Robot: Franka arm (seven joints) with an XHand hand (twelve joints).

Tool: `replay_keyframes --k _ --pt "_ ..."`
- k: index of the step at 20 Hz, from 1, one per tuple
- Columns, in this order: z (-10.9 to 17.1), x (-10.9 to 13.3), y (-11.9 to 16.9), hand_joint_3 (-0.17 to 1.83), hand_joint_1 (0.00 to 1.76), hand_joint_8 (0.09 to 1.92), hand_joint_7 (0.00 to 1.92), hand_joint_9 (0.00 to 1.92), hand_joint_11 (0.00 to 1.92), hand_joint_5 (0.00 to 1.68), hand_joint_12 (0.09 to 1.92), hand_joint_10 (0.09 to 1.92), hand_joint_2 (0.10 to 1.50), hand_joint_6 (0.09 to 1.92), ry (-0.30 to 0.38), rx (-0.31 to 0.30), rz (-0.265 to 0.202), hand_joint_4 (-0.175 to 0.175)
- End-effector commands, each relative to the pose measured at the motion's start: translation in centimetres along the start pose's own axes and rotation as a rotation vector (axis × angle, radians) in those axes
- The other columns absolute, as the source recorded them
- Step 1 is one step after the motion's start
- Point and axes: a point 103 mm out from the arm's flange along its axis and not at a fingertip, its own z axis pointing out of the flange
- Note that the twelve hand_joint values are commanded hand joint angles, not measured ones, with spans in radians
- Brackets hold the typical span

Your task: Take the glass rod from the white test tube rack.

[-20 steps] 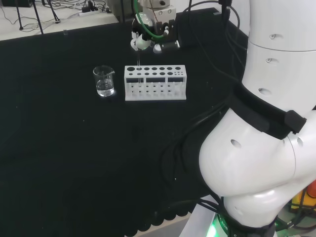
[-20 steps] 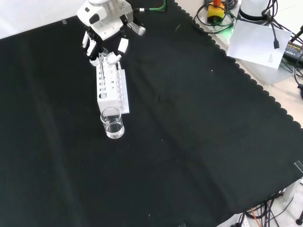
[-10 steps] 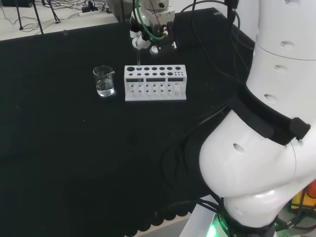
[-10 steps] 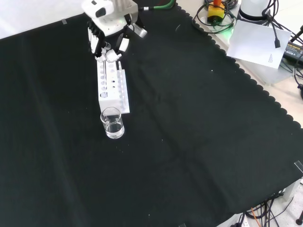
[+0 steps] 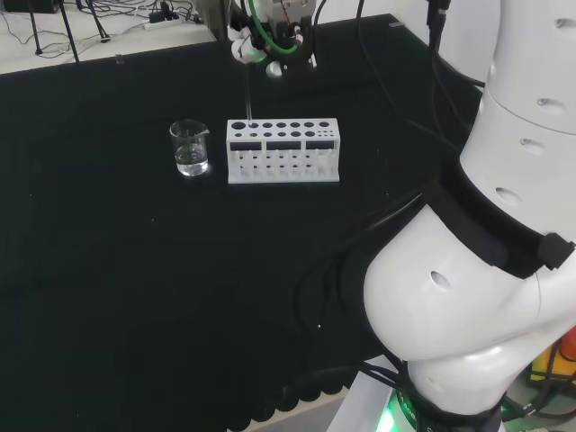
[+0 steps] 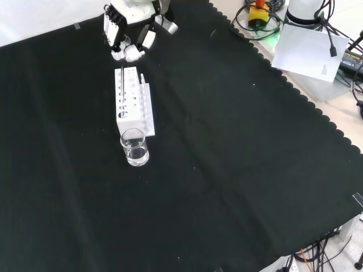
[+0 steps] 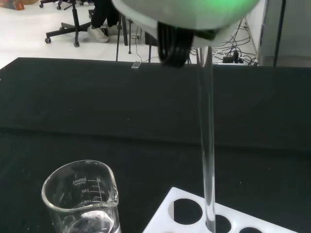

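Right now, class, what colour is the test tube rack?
White. The rack shows best in the head view against the black cloth.

— Glass rod (image 7: 208, 145)?
— Clear, thin, straight. Hanging upright, upper end hidden under a blurred white part, lower tip at a hole near the rack's end, seemingly just inside it.
— White test tube rack (image 5: 283, 150)?
— Standing flat on the black cloth, rows of round holes on top. In the front view (image 6: 133, 101), long side running away from the camera.
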Motion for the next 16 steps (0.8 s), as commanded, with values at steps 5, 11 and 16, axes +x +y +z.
replay_keyframes --k 5,11,16 --pt "-5.3 -0.6 -0.7 0.65 1.32 1.0 1.25 1.63 1.38 1.17 1.05 0.81 0.7 0.57 -0.009 0.053 0.014 -0.175" --pt "-8.4 -0.8 -1.9 0.64 1.32 0.99 1.25 1.63 1.38 1.18 1.06 0.81 0.7 0.55 0.019 0.024 0.009 -0.175" --pt "-9.9 -0.2 -2.0 0.64 1.32 0.99 1.25 1.63 1.38 1.18 1.07 0.81 0.7 0.54 0.024 0.009 0.001 -0.175"
